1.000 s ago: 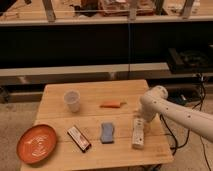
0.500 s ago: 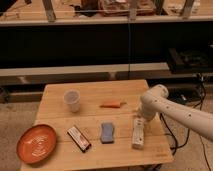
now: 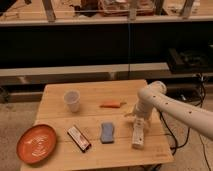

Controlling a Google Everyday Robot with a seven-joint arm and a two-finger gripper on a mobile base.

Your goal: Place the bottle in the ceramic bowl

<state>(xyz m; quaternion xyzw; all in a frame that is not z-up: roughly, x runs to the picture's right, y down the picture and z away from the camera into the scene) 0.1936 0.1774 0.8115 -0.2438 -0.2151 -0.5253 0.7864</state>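
The slim white bottle (image 3: pixel 138 134) lies flat on the wooden table (image 3: pixel 95 97), near its right front corner, long axis pointing away from me. My gripper (image 3: pixel 136 118) hangs from the white arm at the right and sits right over the bottle's far end. The orange-red ceramic bowl (image 3: pixel 36 143) with pale markings rests at the table's front left corner, far from the gripper.
A white cup (image 3: pixel 72 100) stands at the back left. A small orange item (image 3: pixel 110 104) lies mid-table. A blue sponge (image 3: pixel 107 132) and a red-and-white flat packet (image 3: pixel 79 138) lie along the front. Dark shelving stands behind the table.
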